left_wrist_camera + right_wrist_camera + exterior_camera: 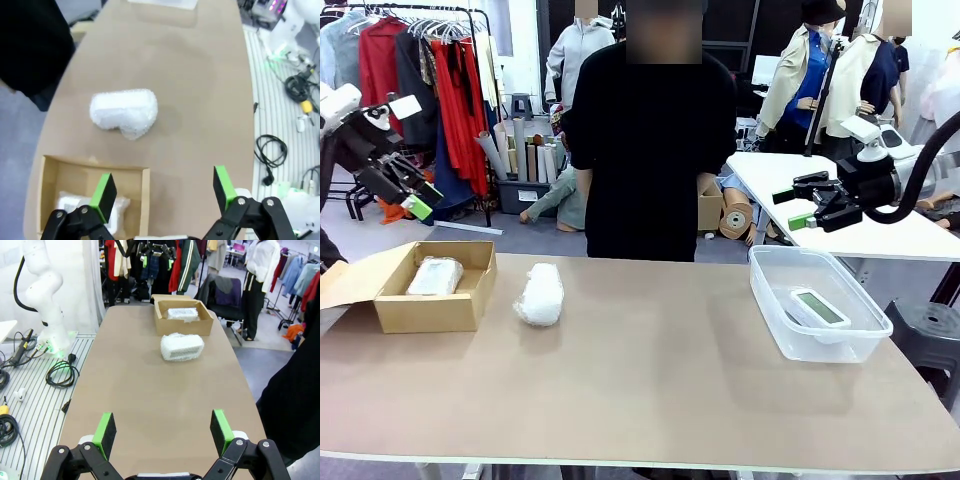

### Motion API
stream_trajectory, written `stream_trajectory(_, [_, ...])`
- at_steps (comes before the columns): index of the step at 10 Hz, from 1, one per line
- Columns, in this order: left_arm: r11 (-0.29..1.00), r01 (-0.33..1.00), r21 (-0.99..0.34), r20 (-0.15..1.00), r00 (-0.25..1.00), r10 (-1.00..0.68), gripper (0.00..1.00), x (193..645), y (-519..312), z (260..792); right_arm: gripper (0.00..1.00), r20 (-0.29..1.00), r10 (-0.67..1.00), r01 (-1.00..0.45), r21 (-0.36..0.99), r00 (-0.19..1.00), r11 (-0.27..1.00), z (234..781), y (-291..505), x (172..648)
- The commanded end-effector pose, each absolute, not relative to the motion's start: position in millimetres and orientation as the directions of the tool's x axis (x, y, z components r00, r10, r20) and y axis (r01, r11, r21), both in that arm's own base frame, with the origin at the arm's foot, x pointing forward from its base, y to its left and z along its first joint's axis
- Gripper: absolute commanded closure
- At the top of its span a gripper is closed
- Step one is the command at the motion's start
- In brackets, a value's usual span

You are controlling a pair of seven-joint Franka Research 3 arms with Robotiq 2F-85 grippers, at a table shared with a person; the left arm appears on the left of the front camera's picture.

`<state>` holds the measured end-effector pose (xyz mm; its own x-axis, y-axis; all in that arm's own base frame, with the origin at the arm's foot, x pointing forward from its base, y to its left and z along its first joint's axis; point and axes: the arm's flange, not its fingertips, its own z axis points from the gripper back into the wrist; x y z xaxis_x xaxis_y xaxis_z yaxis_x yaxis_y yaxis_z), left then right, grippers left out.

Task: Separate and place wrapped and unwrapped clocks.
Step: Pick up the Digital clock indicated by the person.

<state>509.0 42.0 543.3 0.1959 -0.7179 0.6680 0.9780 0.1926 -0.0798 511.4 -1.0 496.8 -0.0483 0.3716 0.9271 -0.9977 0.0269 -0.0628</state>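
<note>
Hanging released and spread wide, my left claw holds and touches nothing; my right claw is just as slack and empty. Beyond the left one, the loose bubble-wrap bundle lies on the bare surface, near the cardboard box holding the other wrapped bundle. I judge it light, squashy and a little slippery, so I'd pinch gently across its narrow middle. The bare digital clock sits in the clear tub on my right.
</note>
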Motion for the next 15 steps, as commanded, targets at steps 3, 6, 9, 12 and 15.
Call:
stream_trajectory(3, [0.108, 0.994, -0.014, 0.713, 0.086, -0.696, 0.00, 514, 46, 523, 0.00, 0.927, 0.371, -0.997, -0.067, -0.053, 0.026, 499, -1, 511])
stream_trajectory(6, [0.009, 0.986, 0.169, 0.799, -0.131, -0.587, 0.00, 506, 61, 495, 0.00, 0.927, 0.371, -0.997, -0.067, -0.053, 0.026, 499, -1, 511])
stream_trajectory(9, [0.130, 0.969, 0.211, 0.927, -0.156, -0.341, 0.00, 511, 80, 489, 0.00, 0.927, 0.371, -0.997, -0.067, -0.053, 0.026, 499, -1, 511])
stream_trajectory(12, [0.130, 0.959, 0.250, 0.932, -0.202, -0.302, 0.00, 513, 84, 485, 0.00, 0.927, 0.371, -0.997, -0.067, -0.053, 0.026, 499, -1, 511])
stream_trajectory(15, [0.086, 0.976, 0.200, 0.919, -0.157, -0.361, 0.00, 516, 82, 483, 0.00, 0.927, 0.371, -0.997, -0.067, -0.053, 0.026, 499, -1, 511])
